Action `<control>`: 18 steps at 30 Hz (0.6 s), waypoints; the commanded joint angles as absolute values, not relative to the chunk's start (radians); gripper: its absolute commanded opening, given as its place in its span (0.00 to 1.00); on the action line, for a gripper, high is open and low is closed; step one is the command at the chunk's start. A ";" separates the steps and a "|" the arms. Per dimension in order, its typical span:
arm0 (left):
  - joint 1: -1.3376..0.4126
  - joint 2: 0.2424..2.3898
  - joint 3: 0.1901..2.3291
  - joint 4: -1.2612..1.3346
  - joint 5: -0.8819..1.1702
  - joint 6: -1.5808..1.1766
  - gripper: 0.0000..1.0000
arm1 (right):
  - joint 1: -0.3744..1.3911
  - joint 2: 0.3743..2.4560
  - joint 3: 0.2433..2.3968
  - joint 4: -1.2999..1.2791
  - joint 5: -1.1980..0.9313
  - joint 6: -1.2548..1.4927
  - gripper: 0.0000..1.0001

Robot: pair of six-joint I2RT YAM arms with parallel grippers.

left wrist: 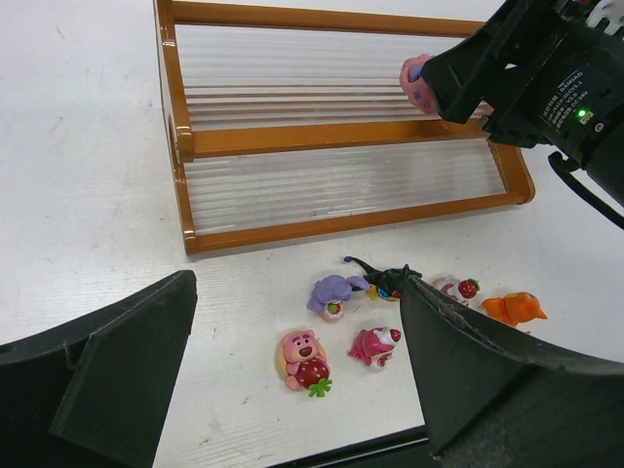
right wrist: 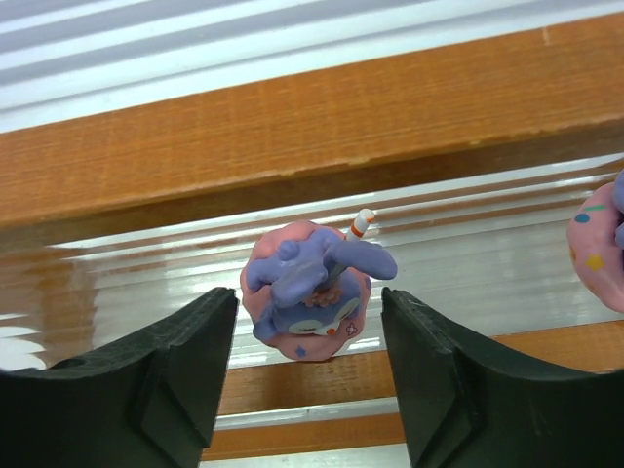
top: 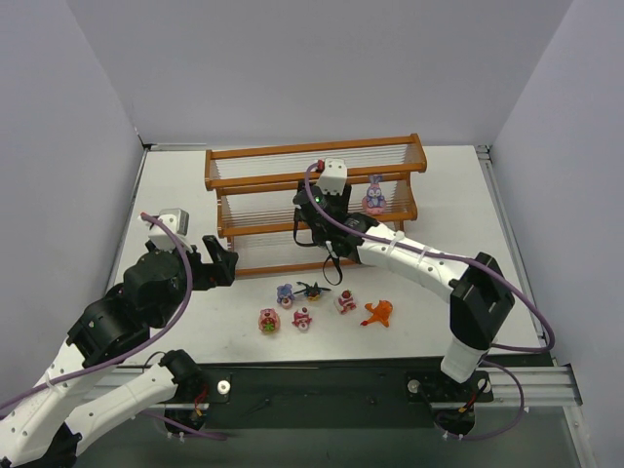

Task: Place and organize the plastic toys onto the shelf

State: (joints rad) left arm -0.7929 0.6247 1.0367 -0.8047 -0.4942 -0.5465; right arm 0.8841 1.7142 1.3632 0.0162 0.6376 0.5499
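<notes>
- Right pincer (right wrist: 308,297) is out at the shelf (top: 253,153), over the middle tier. The purple toy (right wrist: 310,304) sits on the rods, dead between its fingers (right wrist: 185,370).
- I read the jaws as parted off it. A sliver of shelf shows on either flank and I see no pinch, so the toy is set down, not held.
- Here's what my next move turns on: the toy lies straight ahead in the gap, with a finger just beside it on each side.
- Any sideways drift would clip it. I judge the way out is straight back along the fingers, toward the near edge, with the jaws a touch wider first.
- Watch the right side: a second toy (right wrist: 600,255) stands on the same tier, near the first but apart from it.
- Left pincer (left wrist: 295,292) hangs wide and empty above the desk (top: 175,195), off the shelf's front left corner.
- Six loose toys (top: 302,318) wait on the desk in front of the shelf, between the two arms.
- From the left wrist view, the lilac toy (left wrist: 333,295) and the pink toy (left wrist: 304,359) lie ahead of the left pincer. The orange toy (left wrist: 514,308) is off to the far right.
- My call: the left arm is the nearer one for the next pick, starting at that lilac-and-pink end.
</notes>
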 commanded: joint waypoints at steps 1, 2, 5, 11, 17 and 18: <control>-0.793 0.617 1.081 -0.799 -0.506 -0.557 0.95 | 0.885 1.692 1.376 0.005 0.650 0.557 0.66; -0.793 0.614 1.080 -0.799 -0.506 -0.557 0.95 | 0.885 1.687 1.376 0.005 0.649 0.554 0.68; -0.793 0.611 1.080 -0.802 -0.508 -0.558 0.95 | 0.885 1.671 1.381 0.006 0.634 0.546 0.71; -0.793 0.604 1.080 -0.804 -0.497 -0.563 0.95 | 0.900 1.611 1.382 -0.021 0.609 0.537 0.74; -0.793 0.618 1.049 -0.813 -0.437 -0.584 0.97 | 0.959 1.459 1.301 -0.133 0.568 0.560 0.76; -0.793 0.626 1.042 -0.818 -0.422 -0.601 0.97 | 0.963 1.416 1.287 -0.158 0.557 0.575 0.76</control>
State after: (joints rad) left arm -0.7929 0.6121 1.0367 -0.8127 -0.4713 -0.5636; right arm 0.9241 1.5684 1.3415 -0.0631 0.5758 0.5484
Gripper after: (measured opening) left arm 0.971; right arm 0.756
